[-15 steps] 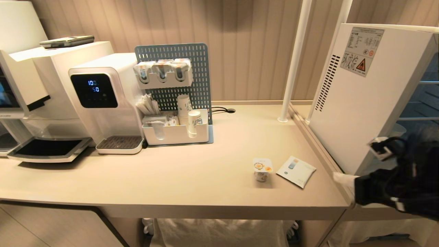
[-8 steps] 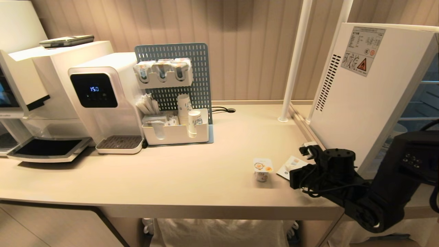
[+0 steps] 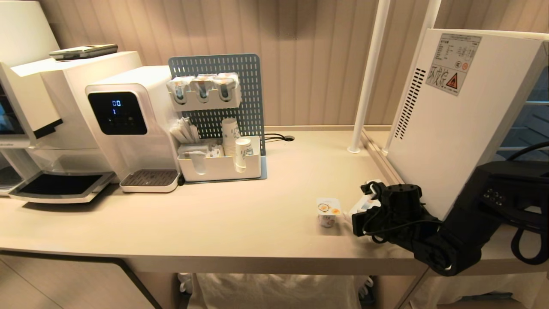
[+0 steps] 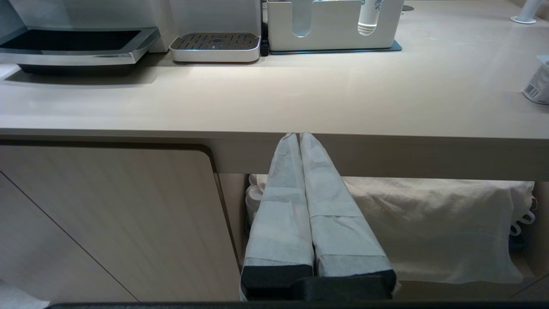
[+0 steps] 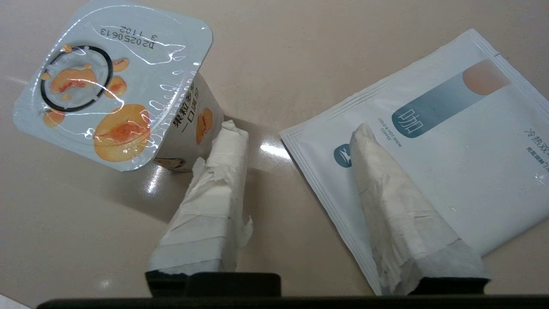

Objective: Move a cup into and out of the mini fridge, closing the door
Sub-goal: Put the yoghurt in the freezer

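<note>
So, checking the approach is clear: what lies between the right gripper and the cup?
Nothing: only bare counter between the right gripper and the cup, as the right wrist view shows. A sachet lies under the far finger, away from the cup.

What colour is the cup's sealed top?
The cup has a white top with orange fruit pictures; right wrist view.

The head view looks forward and down over the beige tabletop, from some way off, facing the ribbed wall. The left wrist view sits low, just above the tabletop's front edge, looking level across its surface toward the back. The right wrist view hangs very close above the tabletop, looking down. All three views share the peach yogurt cup; head and right wrist views share the coffee sachet.
</note>
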Tool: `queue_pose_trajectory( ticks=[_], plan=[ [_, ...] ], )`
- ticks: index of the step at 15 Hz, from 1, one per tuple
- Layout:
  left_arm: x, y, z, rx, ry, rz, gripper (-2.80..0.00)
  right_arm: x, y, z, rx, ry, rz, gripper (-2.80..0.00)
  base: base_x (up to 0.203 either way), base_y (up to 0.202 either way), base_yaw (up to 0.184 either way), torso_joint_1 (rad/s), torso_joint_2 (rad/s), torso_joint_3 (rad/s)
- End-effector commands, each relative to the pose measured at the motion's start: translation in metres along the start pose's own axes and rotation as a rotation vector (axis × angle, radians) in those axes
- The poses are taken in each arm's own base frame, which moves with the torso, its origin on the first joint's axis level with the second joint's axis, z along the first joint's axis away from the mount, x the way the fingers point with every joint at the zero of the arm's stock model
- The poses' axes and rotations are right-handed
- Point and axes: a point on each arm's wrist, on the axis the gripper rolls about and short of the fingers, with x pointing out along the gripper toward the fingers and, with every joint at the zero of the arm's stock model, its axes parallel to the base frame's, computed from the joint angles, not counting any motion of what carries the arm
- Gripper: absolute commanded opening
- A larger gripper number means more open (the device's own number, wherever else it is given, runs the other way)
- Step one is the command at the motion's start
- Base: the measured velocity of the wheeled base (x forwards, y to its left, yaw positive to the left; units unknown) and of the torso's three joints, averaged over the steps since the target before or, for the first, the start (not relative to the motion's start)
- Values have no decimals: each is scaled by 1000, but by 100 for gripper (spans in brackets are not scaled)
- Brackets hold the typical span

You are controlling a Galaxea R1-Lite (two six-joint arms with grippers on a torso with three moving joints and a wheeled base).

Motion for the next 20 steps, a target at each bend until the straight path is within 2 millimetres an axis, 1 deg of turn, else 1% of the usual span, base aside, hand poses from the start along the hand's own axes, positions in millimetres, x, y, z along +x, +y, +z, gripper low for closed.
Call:
queue_pose_trajectory(
  ticks=[1,3,6,7,8,10,12,15,16,20],
  plan=[
    [0,0,0,0,3,1,-280,-5,1,4,0,-16,4,0,0,0,0,0,0,0],
    [0,0,0,-1,3,1,-280,-11,2,3,-2,-10,15,0,0,0,0,0,0,0],
    [0,0,0,-1,3,1,-280,-30,5,-1,-10,8,78,0,0,0,0,0,0,0],
    [0,0,0,-1,3,1,-280,-33,7,-1,-10,1,96,0,0,0,0,0,0,0],
    [0,0,0,-3,3,1,-280,-32,10,-1,-15,2,108,0,0,0,0,0,0,0],
    [0,0,0,-11,2,1,-280,-24,20,-1,-24,-2,139,0,0,0,0,0,0,0],
    [0,0,0,-15,2,1,-280,-11,29,3,-35,-26,167,0,0,0,0,0,0,0],
    [0,0,0,-17,2,1,-280,15,42,0,-36,-51,178,0,0,0,0,0,0,0],
    [0,0,0,-17,3,1,-280,23,43,1,-35,-70,162,0,0,0,0,0,0,0],
    [0,0,0,-17,2,1,-280,43,45,6,-33,-72,145,0,0,0,0,0,0,0]
  ],
)
